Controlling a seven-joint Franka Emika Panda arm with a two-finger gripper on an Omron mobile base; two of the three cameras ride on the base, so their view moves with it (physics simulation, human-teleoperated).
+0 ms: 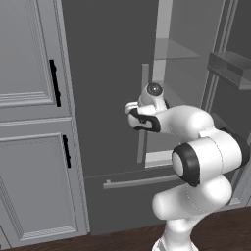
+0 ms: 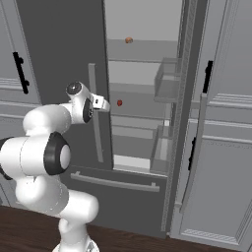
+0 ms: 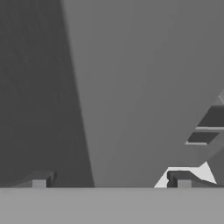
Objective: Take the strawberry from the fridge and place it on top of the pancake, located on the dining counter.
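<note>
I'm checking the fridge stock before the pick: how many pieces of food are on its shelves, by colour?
Red: 1, the strawberry on the middle shelf.
Orange-brown: 1, a round fruit on the shelf above.
Total: 2 in the fridge.

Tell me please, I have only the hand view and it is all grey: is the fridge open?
Observer: Yes. The fridge stands open on its right side.
Operator: Where is the strawberry?
Observer: The strawberry lies on a middle shelf.
Operator: Is the gripper near it?
Observer: The gripper is open, at about the strawberry's height, before the inner edge of the closed left door. In the right base view the strawberry is just to its right.
Operator: Is anything else inside?
Observer: An orange fruit sits on the top shelf.
</note>
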